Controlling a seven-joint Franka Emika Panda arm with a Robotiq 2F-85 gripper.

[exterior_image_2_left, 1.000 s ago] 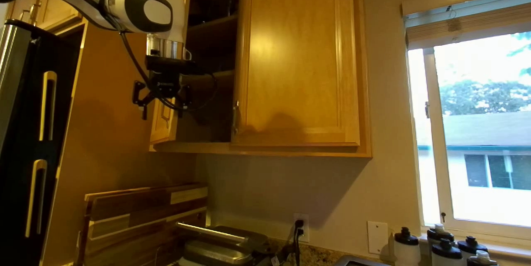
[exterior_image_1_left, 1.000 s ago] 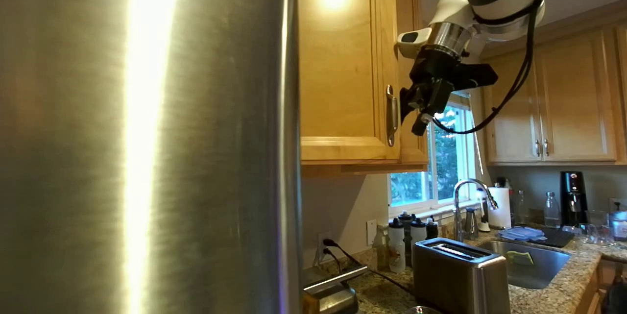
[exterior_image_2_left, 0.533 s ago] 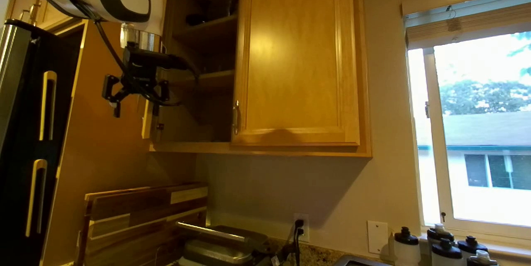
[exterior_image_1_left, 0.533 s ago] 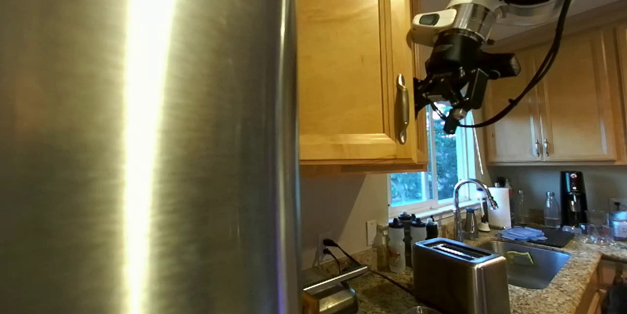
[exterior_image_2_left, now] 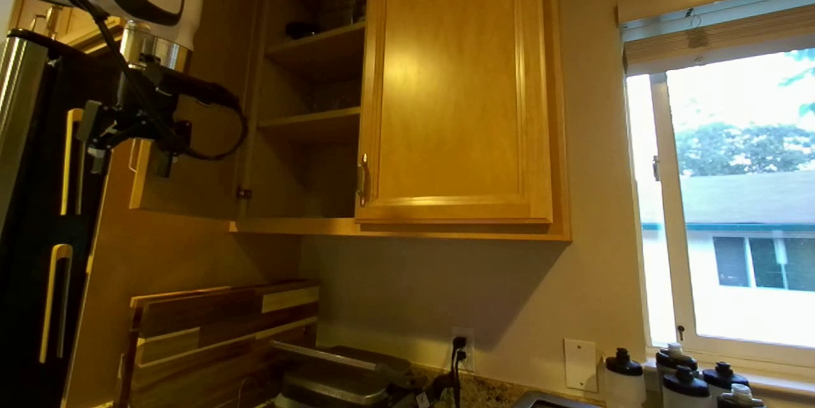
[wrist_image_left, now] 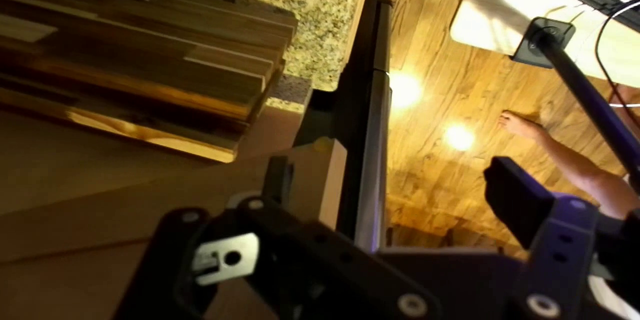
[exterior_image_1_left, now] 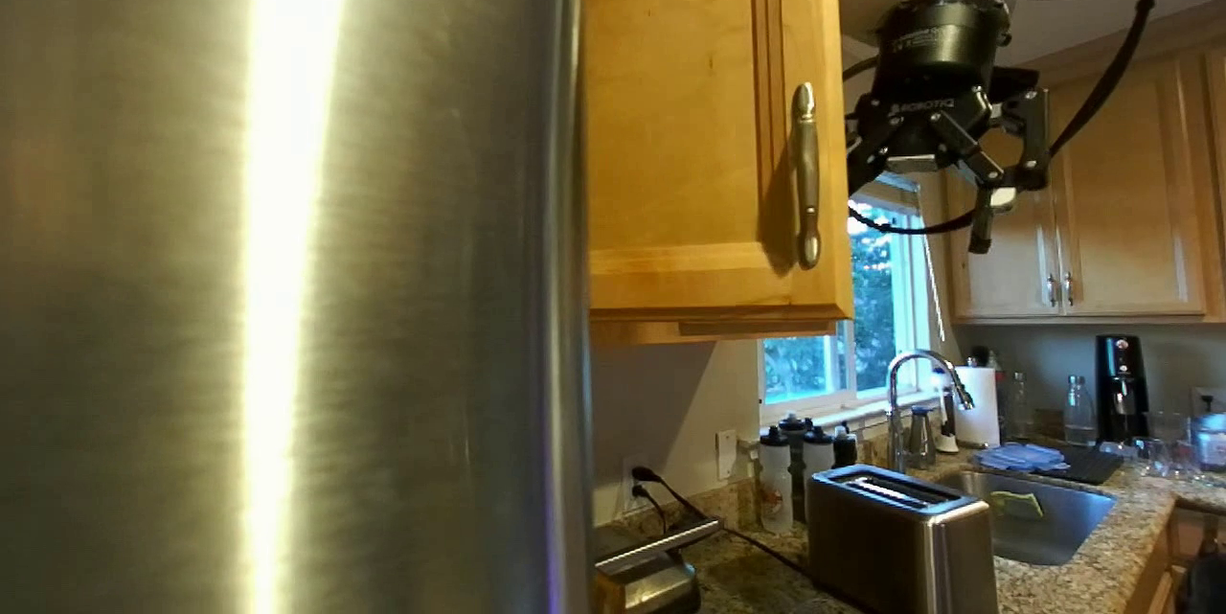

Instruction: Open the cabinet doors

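"Well, item by item: what is listed in an exterior view?"

"Fridge-side door: oak, one, swung out on its hinges, shelves bared behind. Window-side door: oak, one, closed flush above the back edge of the granite counter; slim handle low on its free edge. Gripper: black, one, beside the swung door's inner face; jaws spread wide, nothing held."

"And in an exterior view, the outer face?"

"Bar handle: metal, one, ungripped. Gripper partly hidden beyond the door's free edge. Fridge: stainless, foreground. Water bottles: several, along the counter's back edge. Toaster: one, nearer than these."

"Wrist view?"

"One finger overlapping the fridge-side door near its free edge; contact, cannot tell. The opposite finger well apart from it, over the wood floor. Cutting boards: several, by the counter's corner next to the fridge. Bare foot: one, on that floor."

"Step in hand?"

"By judgement, half the task: pressing the fridge-side door wider from within. Next move, likely: outward push along the hinge arc, that finger kept inside the free edge, then retreat clear. Thereafter the window-side door, whose slim handle calls for an approach from the front and a pull along the mirrored arc."
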